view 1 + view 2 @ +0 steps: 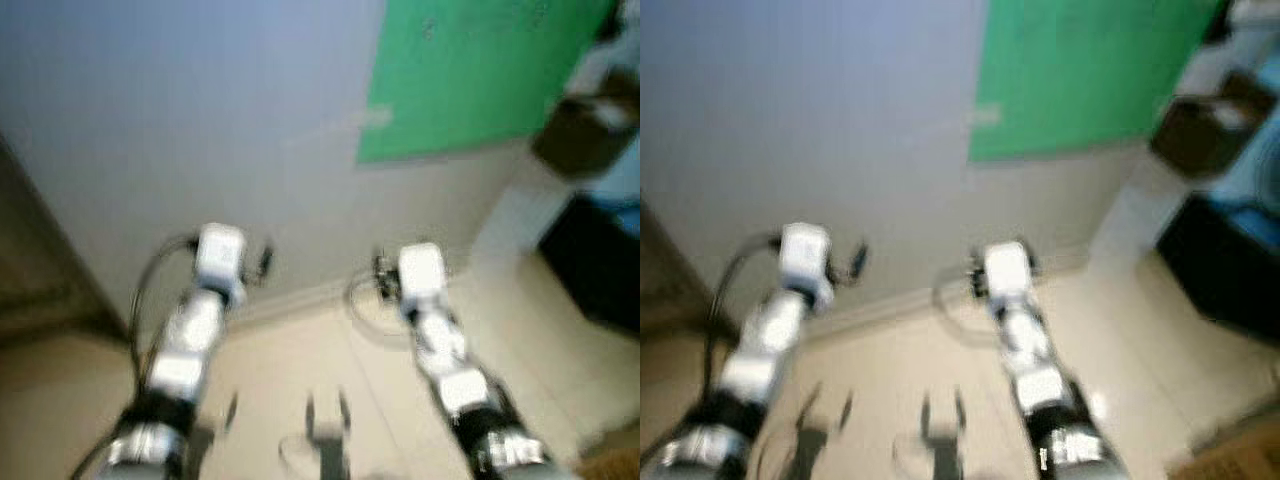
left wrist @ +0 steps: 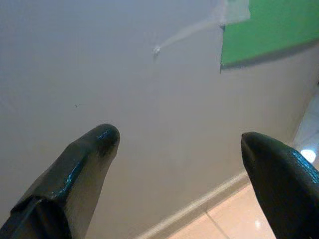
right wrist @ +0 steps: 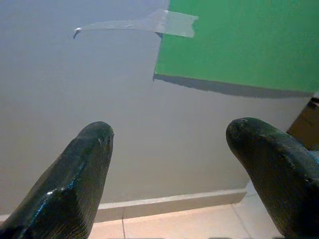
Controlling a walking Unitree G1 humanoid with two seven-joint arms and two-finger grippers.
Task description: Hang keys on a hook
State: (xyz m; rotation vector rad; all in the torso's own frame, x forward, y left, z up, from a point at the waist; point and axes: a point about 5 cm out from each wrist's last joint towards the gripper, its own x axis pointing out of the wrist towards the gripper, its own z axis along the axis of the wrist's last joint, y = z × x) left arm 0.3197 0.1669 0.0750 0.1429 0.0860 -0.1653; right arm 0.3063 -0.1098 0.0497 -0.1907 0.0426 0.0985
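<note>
While both arms reach forward toward a pale wall (image 1: 200,120), the left gripper (image 2: 179,144) has its two black fingers (image 2: 75,174) spread wide with nothing between them. Through the gap lies bare wall, and above it a small curl of tape sticks out from the wall, with a strip of clear tape (image 2: 199,27) running from it up to the corner of a green sheet (image 2: 269,30). Below the fingers a skirting board meets a cream tiled floor (image 2: 239,214).

The right gripper (image 3: 169,149) is likewise spread wide and holds nothing. Above its fingers (image 3: 75,184) the same curl (image 3: 76,33) shows at the end of the tape (image 3: 149,22), well apart from the fingertips, and the green sheet (image 3: 239,40) hangs above, its lower edge casting a shadow on the wall. A brown box edge shows at the far side of this view.

From the head views, blurred, both silver arms (image 1: 195,320) point at the wall base; the tape (image 1: 375,117) is a faint mark beyond and above the right gripper (image 1: 385,280). A dark cabinet (image 1: 600,260) stands further out on the right arm's side, with a brown box (image 1: 580,130) above it. No keys can be made out in either gripper.
</note>
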